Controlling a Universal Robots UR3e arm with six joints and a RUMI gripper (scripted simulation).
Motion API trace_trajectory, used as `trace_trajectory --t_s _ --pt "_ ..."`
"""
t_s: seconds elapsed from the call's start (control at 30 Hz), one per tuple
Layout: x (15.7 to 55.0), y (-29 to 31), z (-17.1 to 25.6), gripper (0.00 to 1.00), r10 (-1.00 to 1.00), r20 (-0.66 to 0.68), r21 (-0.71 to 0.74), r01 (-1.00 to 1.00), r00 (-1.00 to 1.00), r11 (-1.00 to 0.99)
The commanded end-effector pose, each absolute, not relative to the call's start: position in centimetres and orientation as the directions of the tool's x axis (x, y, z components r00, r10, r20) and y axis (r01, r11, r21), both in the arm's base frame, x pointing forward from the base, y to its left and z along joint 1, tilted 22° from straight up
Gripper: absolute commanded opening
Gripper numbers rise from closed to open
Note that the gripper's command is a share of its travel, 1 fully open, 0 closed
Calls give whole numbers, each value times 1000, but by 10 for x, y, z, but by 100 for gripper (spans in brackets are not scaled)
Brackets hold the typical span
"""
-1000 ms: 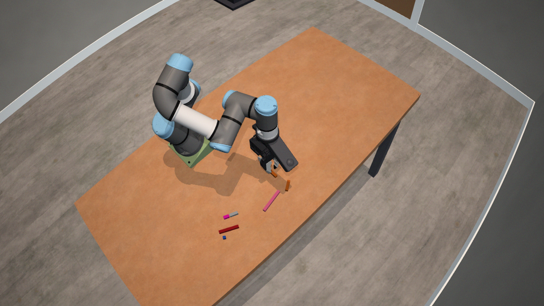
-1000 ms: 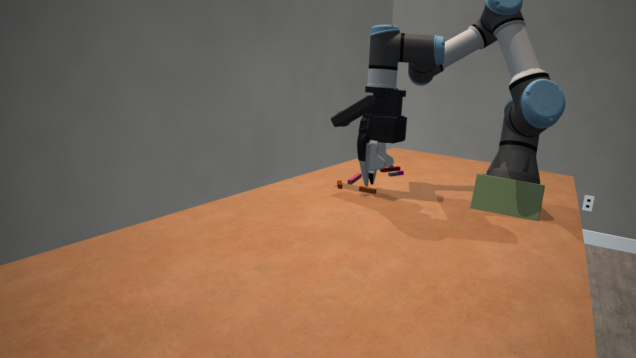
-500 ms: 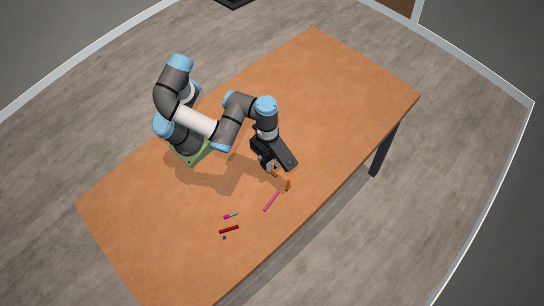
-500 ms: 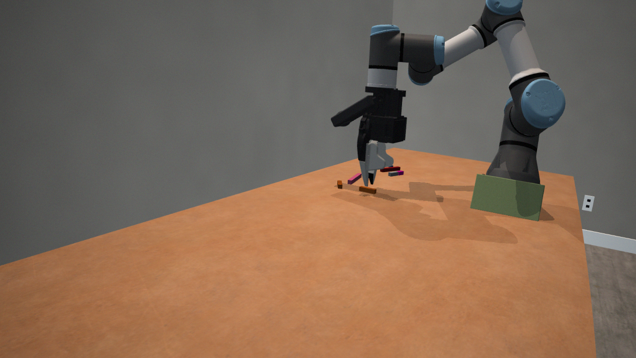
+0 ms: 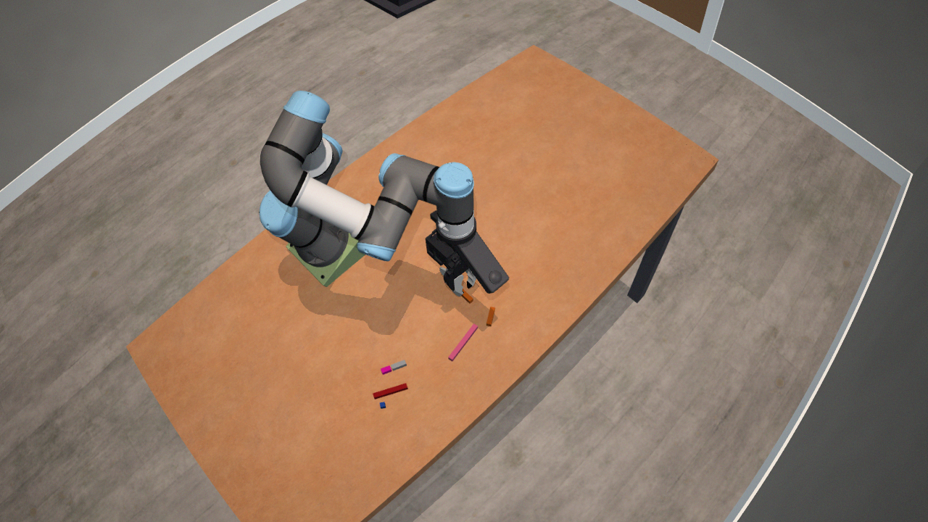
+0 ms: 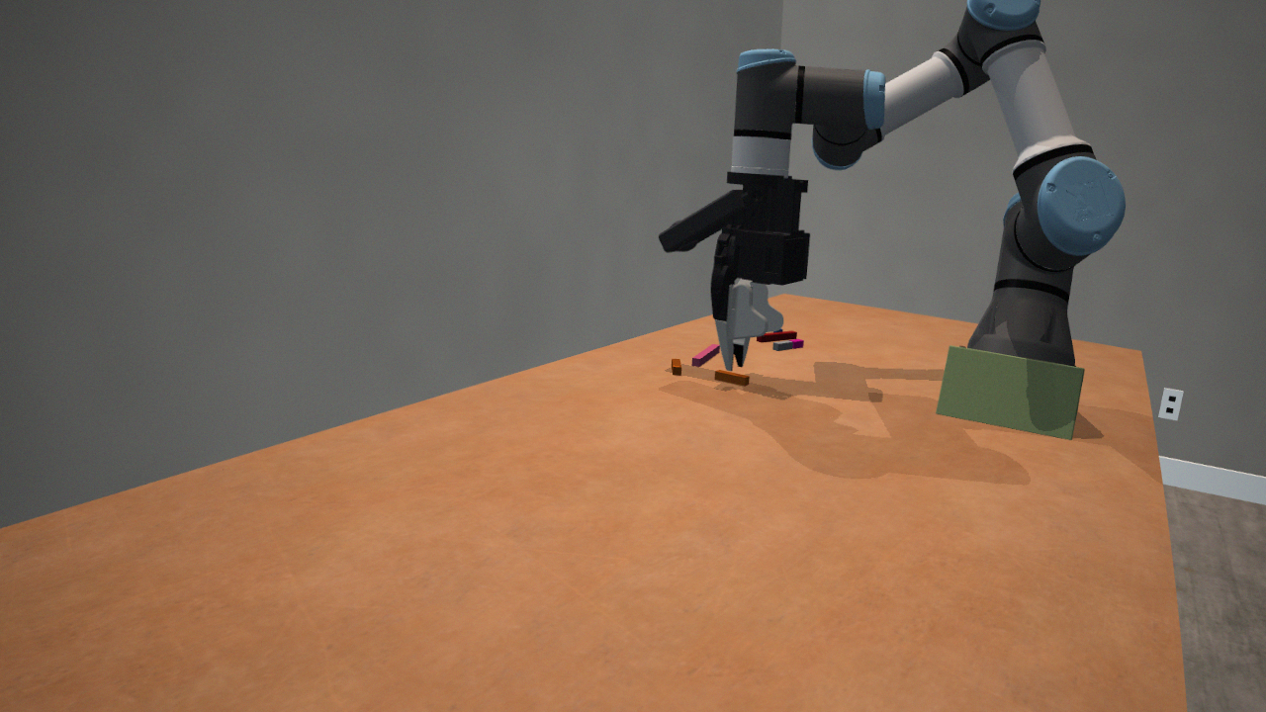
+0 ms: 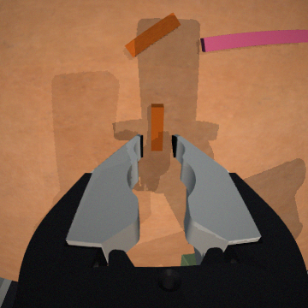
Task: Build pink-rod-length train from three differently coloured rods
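I had the gripper (image 7: 156,143) low over the table (image 5: 551,162), jaws set a little apart and gripping nothing, one on each side of the near end of an orange rod (image 7: 157,124) that lay flat and ran straight away from the wrist camera. A sliver of table showed on both sides of the rod, so I judged it straddled, not pinched. I lined up that way so the pads could close across its narrow width. A second orange rod (image 7: 152,35) lay aslant further off, near the pink rod (image 7: 257,39). Well apart, the magenta rod (image 5: 385,370) and grey rod (image 5: 399,365) sat end to end; orange would complete them to pink's length.
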State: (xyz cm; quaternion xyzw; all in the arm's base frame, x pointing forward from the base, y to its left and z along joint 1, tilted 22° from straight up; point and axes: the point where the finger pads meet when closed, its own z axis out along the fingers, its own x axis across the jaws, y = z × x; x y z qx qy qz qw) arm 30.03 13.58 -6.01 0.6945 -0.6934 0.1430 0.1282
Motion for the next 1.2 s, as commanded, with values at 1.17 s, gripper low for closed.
trace_trajectory --t_s 1.17 --pt "301 130 -75 14 -927 375 -23 -1000 -3 -6"
